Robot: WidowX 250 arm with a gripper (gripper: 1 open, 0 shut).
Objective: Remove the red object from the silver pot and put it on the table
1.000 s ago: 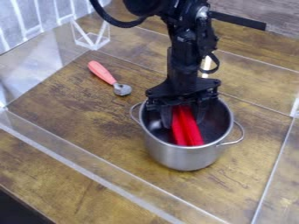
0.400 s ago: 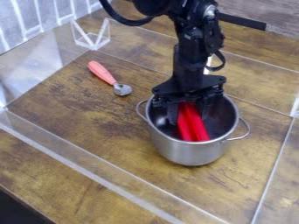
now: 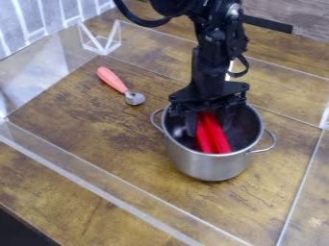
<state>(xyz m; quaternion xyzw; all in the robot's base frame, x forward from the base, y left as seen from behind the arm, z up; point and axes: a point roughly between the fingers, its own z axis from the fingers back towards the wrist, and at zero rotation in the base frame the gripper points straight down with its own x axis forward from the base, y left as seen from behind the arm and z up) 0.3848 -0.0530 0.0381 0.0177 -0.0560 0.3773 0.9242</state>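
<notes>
The silver pot (image 3: 206, 165) stands on the brown table (image 3: 90, 125), right of centre. Inside it the red object (image 3: 211, 135) leans on end, its ridged length running from the pot's floor up toward the rim. My gripper (image 3: 210, 113) hangs straight down into the pot's mouth from the black arm, its dark fingers shut on the upper end of the red object. The lower part of the red object shows below the fingers; its top end is hidden by them.
A spoon with a salmon-pink handle (image 3: 117, 83) lies on the table left of the pot. Clear acrylic walls (image 3: 77, 163) ring the tabletop. A clear acrylic stand (image 3: 99, 36) sits at the back left.
The arm and the pot have shifted slightly to the right since the oldest frame. The grip on the red object looks the same.
</notes>
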